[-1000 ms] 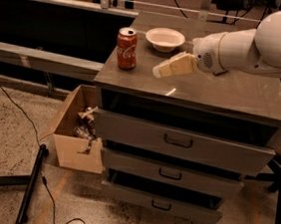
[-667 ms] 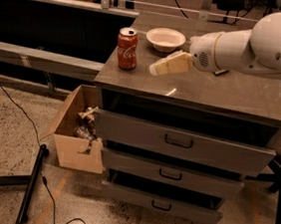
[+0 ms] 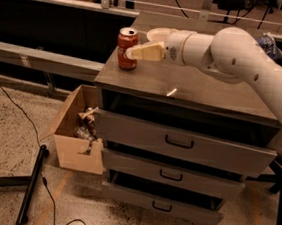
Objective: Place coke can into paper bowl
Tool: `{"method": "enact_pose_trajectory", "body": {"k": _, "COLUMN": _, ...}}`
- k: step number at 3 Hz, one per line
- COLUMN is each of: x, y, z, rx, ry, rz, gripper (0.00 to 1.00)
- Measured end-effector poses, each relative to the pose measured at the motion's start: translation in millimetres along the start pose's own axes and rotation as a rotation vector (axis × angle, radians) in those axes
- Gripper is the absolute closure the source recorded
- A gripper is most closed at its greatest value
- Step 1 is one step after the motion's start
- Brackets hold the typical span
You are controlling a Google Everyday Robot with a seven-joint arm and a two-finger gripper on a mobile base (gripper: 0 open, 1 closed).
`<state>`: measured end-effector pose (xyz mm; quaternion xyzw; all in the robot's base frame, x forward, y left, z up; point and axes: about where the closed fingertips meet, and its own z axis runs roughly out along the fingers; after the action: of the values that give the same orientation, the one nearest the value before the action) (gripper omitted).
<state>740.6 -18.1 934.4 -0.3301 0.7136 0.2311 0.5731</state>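
The red coke can stands upright near the left edge of the dark cabinet top. My gripper reaches in from the right at can height, and its beige tip is at the can's right side. Touching or just short, I cannot tell. The white paper bowl sits just behind and to the right of the can, and my wrist hides part of it.
A dark blue chip bag lies at the back right of the top. A small pale scrap lies near the front edge. Below are three drawers pulled slightly out. An open cardboard box stands on the floor at the left.
My gripper has moved left across the cabinet top, from mid-top to the can's right side. The can and the bowl have not moved.
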Motion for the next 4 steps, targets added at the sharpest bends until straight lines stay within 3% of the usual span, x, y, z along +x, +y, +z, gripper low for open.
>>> {"method": "enact_pose_trajectory", "body": {"k": 2, "x": 5, "y": 22, "z": 72, "rx": -0.091, "ry": -0.033, "rz": 0.011, "gripper": 0.0}}
{"method": "enact_pose_trajectory", "body": {"k": 3, "x": 12, "y": 29, "z": 88, "rx": -0.123, "ry": -0.028, "rz": 0.022, "gripper": 0.15}}
{"method": "enact_pose_trajectory", "body": {"k": 4, "x": 12, "y": 23, "z": 91, "rx": -0.117, "ry": -0.044, "rz": 0.044, "gripper": 0.37}}
